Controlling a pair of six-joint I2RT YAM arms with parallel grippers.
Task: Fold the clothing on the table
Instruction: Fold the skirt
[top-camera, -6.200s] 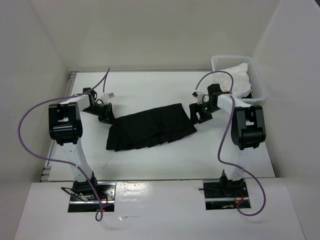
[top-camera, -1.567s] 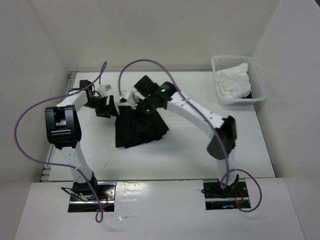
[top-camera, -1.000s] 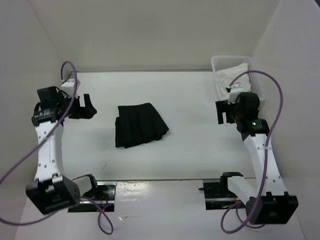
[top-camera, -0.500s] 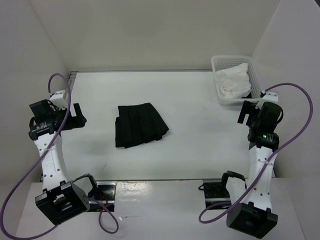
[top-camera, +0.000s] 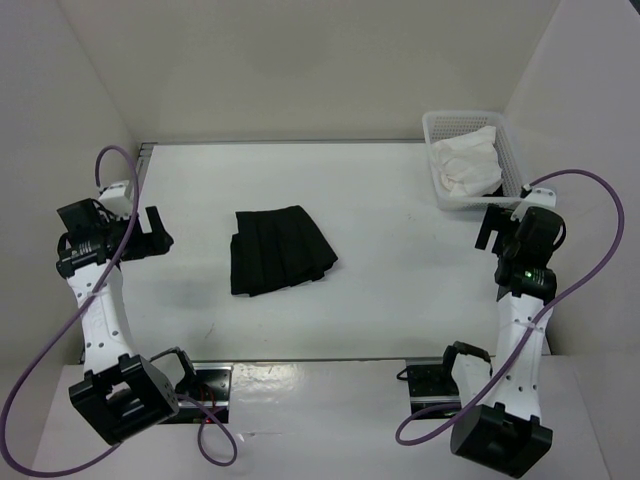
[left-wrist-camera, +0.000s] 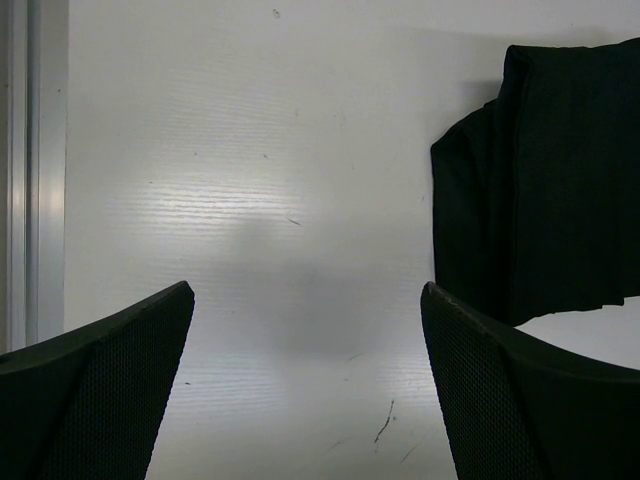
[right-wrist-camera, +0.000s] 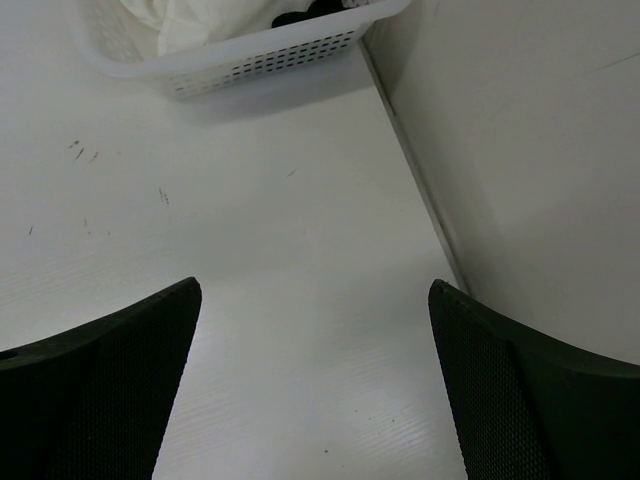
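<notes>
The clothing, a black pleated skirt, lies folded into a compact stack on the white table, left of centre. The left wrist view catches its edge at the upper right. My left gripper hangs open over the table's left side, well apart from the skirt, with only bare tabletop between its fingers. My right gripper is open over the right edge, close to the wall, nothing between its fingers.
A white mesh basket holding a white cloth stands at the back right corner, and its wall shows in the right wrist view. A metal rail runs along the table's left edge. White walls enclose three sides.
Both arms have drawn away from the skirt to the table's sides and barely moved in the last half second. The skirt went from spread out to a folded stack.
</notes>
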